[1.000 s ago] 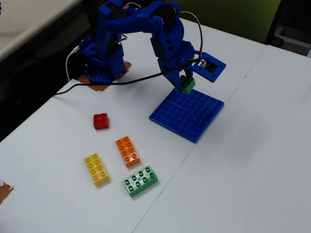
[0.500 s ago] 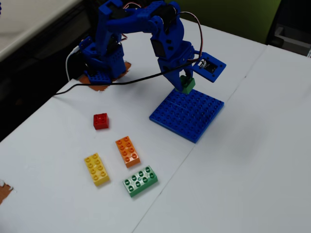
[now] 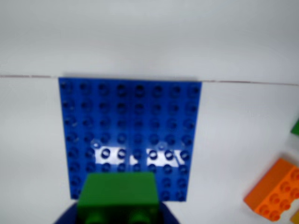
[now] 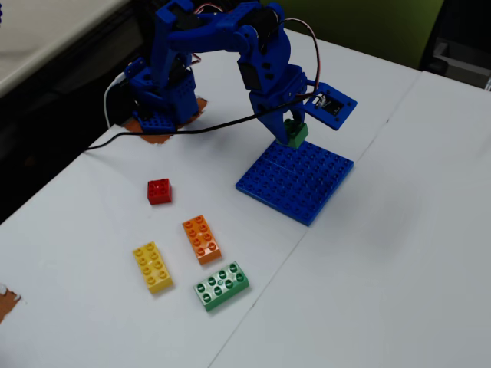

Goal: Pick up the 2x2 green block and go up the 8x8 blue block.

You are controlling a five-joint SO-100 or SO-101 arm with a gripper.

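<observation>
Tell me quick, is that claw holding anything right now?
Gripper: closed on the 2x2 green block, held in the air above the near edge of the 8x8 blue block.

White tabletop (image 4: 399,253) in the fixed view: red brick (image 4: 159,191) at 9 o'clock; orange brick (image 4: 202,239), yellow brick (image 4: 153,267) and light-green eight-stud brick (image 4: 221,285) clustered toward 7 o'clock, apart.

No legible text, label, brand mark, number or sign appears in the wrist view or the fixed view. The stud tops of the 8x8 blue block (image 3: 131,121) are too blurred to show any embossed lettering.
</observation>
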